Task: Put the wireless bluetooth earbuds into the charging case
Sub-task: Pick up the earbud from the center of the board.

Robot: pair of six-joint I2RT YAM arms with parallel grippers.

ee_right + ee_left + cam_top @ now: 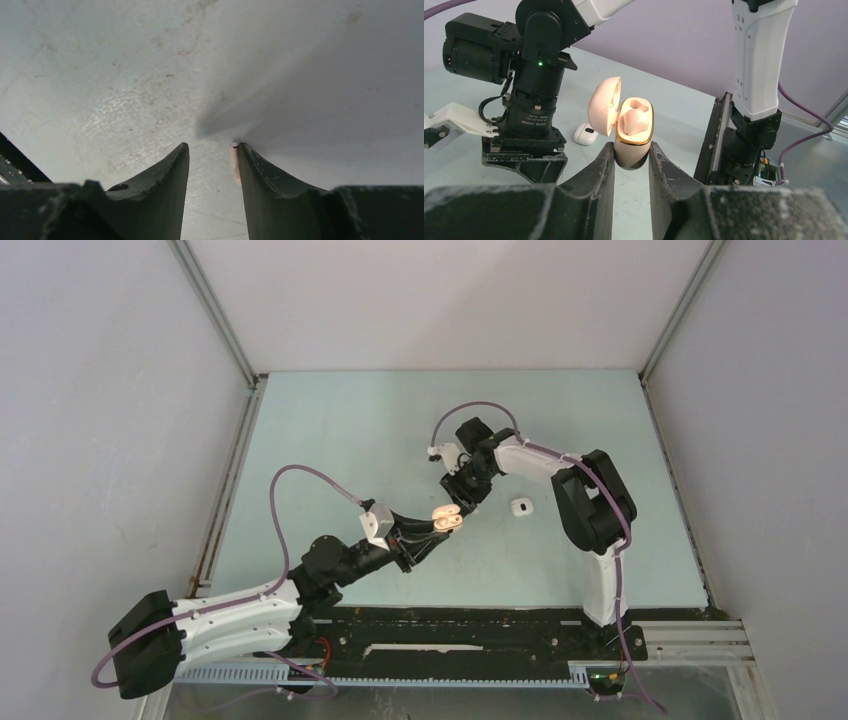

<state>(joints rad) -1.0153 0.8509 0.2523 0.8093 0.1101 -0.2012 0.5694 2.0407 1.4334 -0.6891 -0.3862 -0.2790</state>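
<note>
1. Our left gripper (631, 149) is squeezed tight on the tan case (630, 156). One finger presses on each side of the case's bottom half
2. The tan case sticks up out of the tips of that gripper. It is up in the air and not on the table (125, 90)
3. The lid (603, 106) of the tan case is open. It stands up beside the open half, on the side toward our right arm's gripper
4. Inside the open half we see a tan round lump (636, 121). We cannot tell if it is a bud or just the inside of the case
5. Our right gripper (212, 146) points down at the table, and its fingers are apart. We can see bare table in the gap between them
6. A thin tan bud (234, 162) lies against the inner side of one finger. It does not touch the other finger, so we cannot tell if it is really held
7. In the top view our right gripper is just beyond the tan case, very close to it
8. A small white case (586, 134) lies shut on the table. It is past the tips of our left gripper and just beside our right gripper
</note>
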